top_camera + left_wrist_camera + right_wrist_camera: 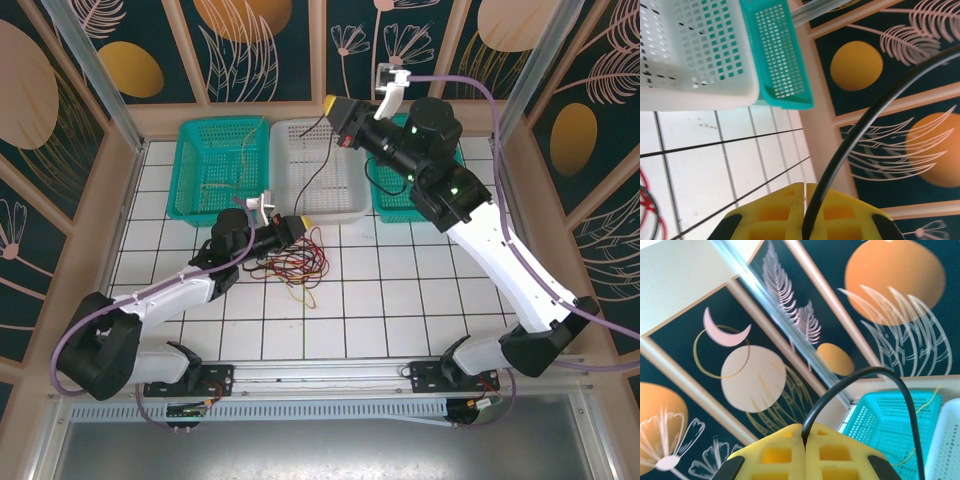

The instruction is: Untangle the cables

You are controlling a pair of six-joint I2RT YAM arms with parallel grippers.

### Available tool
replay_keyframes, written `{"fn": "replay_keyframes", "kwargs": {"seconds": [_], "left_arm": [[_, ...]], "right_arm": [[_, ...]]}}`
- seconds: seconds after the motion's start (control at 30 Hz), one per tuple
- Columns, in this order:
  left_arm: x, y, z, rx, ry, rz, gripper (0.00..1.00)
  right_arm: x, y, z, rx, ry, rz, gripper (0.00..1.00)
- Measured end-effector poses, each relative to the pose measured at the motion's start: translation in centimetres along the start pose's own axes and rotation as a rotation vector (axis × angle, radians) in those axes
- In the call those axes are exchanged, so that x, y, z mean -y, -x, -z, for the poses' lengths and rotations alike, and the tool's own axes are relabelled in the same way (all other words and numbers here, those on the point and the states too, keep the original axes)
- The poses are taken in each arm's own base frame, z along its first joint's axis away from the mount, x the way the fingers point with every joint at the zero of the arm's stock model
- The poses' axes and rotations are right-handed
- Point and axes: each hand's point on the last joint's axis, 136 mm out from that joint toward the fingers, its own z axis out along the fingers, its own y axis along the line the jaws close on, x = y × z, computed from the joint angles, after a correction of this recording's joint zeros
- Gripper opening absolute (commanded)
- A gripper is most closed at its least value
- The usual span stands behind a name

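Your left gripper (303, 222) is clamped shut on a thin black wire (850, 145). The wire climbs toward 1 o'clock over the white perforated plastic basket (290, 150) to your right gripper (333, 108), which is also pinched shut on it. The loose tangle of red, black and pale yellow wires (295, 265) lies on the white tiled table (400, 300), at 6 o'clock of the left gripper.

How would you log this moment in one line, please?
left gripper: shut on black cable | right gripper: shut on black cable | other cables: tangled on table beside left gripper
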Motion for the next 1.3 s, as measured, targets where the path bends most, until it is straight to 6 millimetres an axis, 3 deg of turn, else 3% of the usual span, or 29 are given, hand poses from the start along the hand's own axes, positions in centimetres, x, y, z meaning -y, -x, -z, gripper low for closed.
{"fn": "replay_keyframes", "kwargs": {"seconds": [0.27, 0.4, 0.6, 0.8, 0.93, 1.0, 1.13, 1.3], "left_arm": [[-0.7, -0.2, 1.2, -0.007, 0.118, -0.184, 0.00], [-1.4, 0.6, 1.4, 0.007, 0.209, -0.238, 0.00], [-3.0, 1.9, 1.7, 0.062, 0.324, -0.213, 0.00], [-3.1, 2.6, 0.8, 0.068, 0.334, -0.173, 0.00], [-1.9, 3.6, 0.4, 0.079, 0.330, -0.191, 0.47], [-1.4, 4.1, 0.4, 0.090, 0.329, -0.202, 0.59], [-1.7, 4.5, 1.0, 0.108, 0.360, -0.198, 0.69], [-2.2, 5.5, 3.1, 0.159, 0.398, -0.164, 0.75]], "right_arm": [[1.6, -1.2, -1.1, -0.073, 0.024, -0.084, 0.00], [1.9, -1.2, -1.1, -0.101, 0.047, -0.115, 0.00], [1.3, -2.2, -0.8, -0.179, 0.151, -0.184, 0.00], [1.0, -2.4, -0.2, -0.258, 0.239, -0.244, 0.00], [1.2, -2.2, 0.1, -0.273, 0.257, -0.249, 0.00], [1.4, -1.5, 0.2, -0.269, 0.255, -0.245, 0.00], [3.3, 1.9, 0.7, -0.205, 0.201, -0.211, 0.00], [7.0, 8.1, 1.7, -0.089, 0.100, -0.132, 0.00]]}}
